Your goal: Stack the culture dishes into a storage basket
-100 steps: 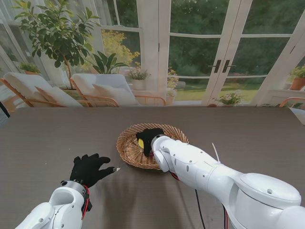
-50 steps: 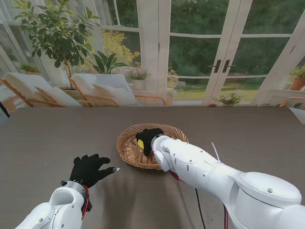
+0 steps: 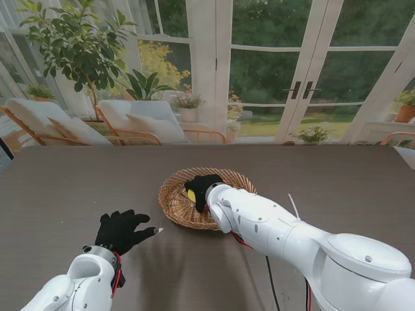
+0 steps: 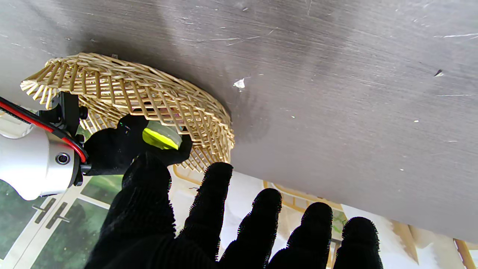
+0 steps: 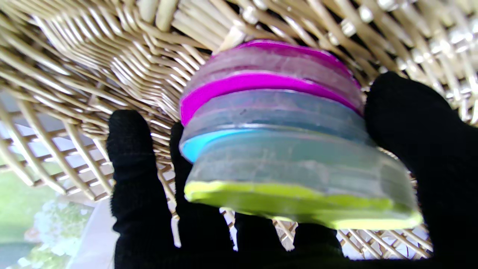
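A round wicker basket (image 3: 170, 202) sits mid-table. My right hand (image 3: 206, 186), in a black glove, is down inside it, shut on a yellow-green culture dish (image 3: 192, 195). In the right wrist view that yellow-green dish (image 5: 298, 205) sits on a blue dish (image 5: 209, 144), which rests on a magenta dish (image 5: 261, 80) on the basket floor. The thumb (image 5: 410, 130) and fingers (image 5: 130, 168) press its opposite sides. My left hand (image 3: 120, 230) is held open above the table, left of the basket and nearer to me. The left wrist view shows the basket (image 4: 157, 93) and the held dish (image 4: 160, 136).
A small white speck (image 3: 160, 229) lies on the dark table just beyond my left fingertips. My white right arm (image 3: 279, 230) crosses the basket's near rim, with a thin cable (image 3: 293, 206) sticking up from it. Chairs and plants stand past the table's far edge.
The right hand has stayed in place inside the basket with the yellow-green dish. The left hand has not moved.
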